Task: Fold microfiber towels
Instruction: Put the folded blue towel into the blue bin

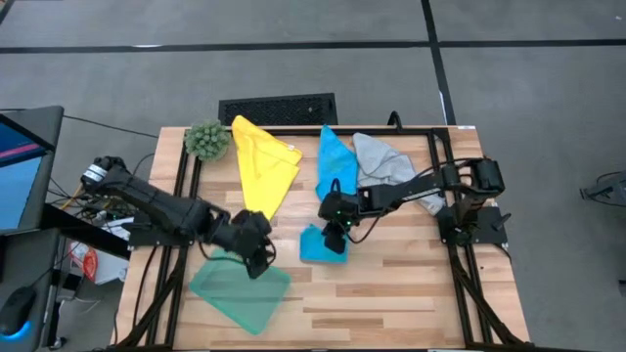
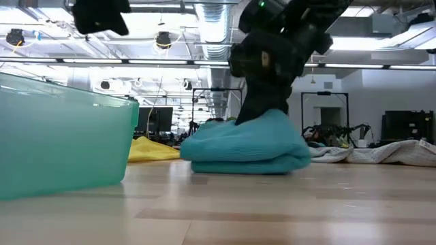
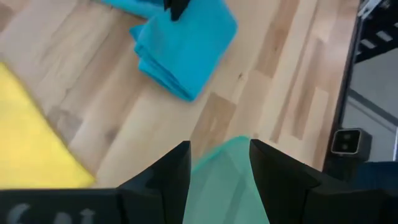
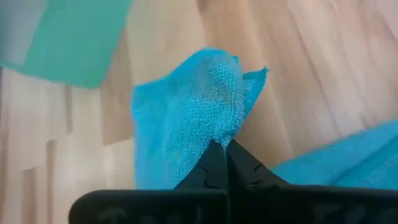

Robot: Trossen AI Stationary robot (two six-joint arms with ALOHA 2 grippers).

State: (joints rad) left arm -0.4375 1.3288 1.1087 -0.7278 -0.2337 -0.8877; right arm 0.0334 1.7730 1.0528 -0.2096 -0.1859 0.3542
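Observation:
A folded bright blue towel [image 1: 321, 246] lies mid-table. My right gripper [image 4: 225, 150] is shut on a raised bit of it. A teal green plastic bin stands at the near left. My left gripper [image 1: 258, 252] hangs open above its far edge, and the teal bin [image 3: 224, 177] shows below between the fingers, which touch nothing. At the back lie a yellow towel [image 1: 262, 161], a second blue towel [image 1: 333, 161] and a light grey towel [image 1: 383, 164], all loosely spread. My right gripper pinches a small peak of the folded blue towel's top layer [image 4: 217, 121] between its two shut fingers, at an edge or corner of the cloth. The fingers slant down from the table's right and far side. The peak is drawn up [image 2: 272, 117]; the rest of the towel lies on the table.
A fuzzy green plant ball [image 1: 206, 140] sits at the far left corner. A black frame rail [image 1: 460, 264] runs along each side of the wooden table. Bare wood [image 1: 391, 293] lies at the near right.

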